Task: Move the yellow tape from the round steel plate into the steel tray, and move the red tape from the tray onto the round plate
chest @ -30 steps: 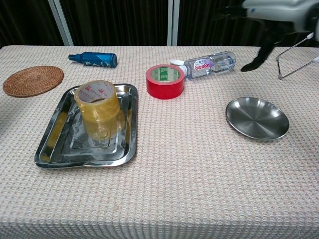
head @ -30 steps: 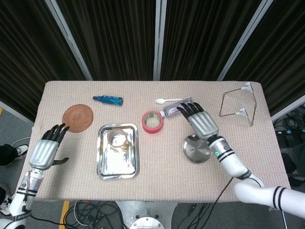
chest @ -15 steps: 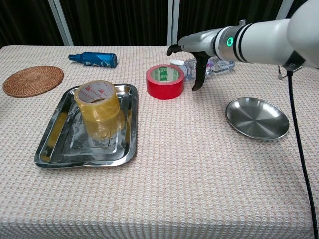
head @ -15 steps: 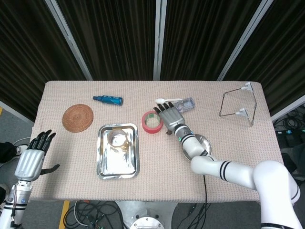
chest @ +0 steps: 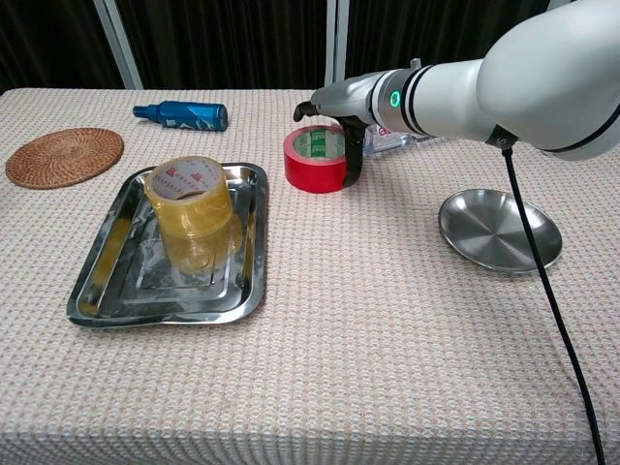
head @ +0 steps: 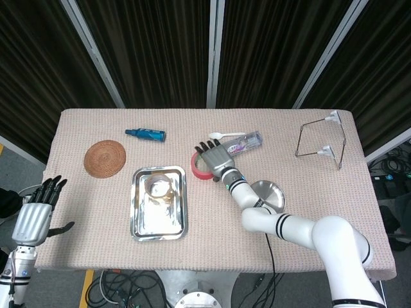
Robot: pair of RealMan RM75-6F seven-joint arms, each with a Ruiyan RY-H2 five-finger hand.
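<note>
The red tape (head: pixel 200 167) (chest: pixel 316 158) lies flat on the cloth between the steel tray (head: pixel 137 215) (chest: pixel 107 281) and the round plate (head: pixel 272 192) (chest: pixel 499 230). My right hand (head: pixel 216 158) (chest: pixel 339 107) hovers over it with fingers spread; the thumb hangs down by the roll's right side and the fingers reach over its far rim. I cannot tell if it touches. The yellow tape (head: pixel 158 187) (chest: pixel 192 207) stands inside the tray. My left hand (head: pixel 37 217) is open, off the table's left edge. The plate holds nothing.
A clear water bottle (head: pixel 244 142) (chest: pixel 392 139) and a white spoon (head: pixel 225 135) lie just behind the red tape. A blue bottle (head: pixel 146 134) (chest: pixel 182 114) and a woven coaster (head: pixel 104 158) (chest: pixel 64 155) are at the back left. A wire rack (head: pixel 321 144) stands at the back right.
My right hand swept left from above the plate and bottle to over the red tape. My left hand drew back off the table's left edge.
</note>
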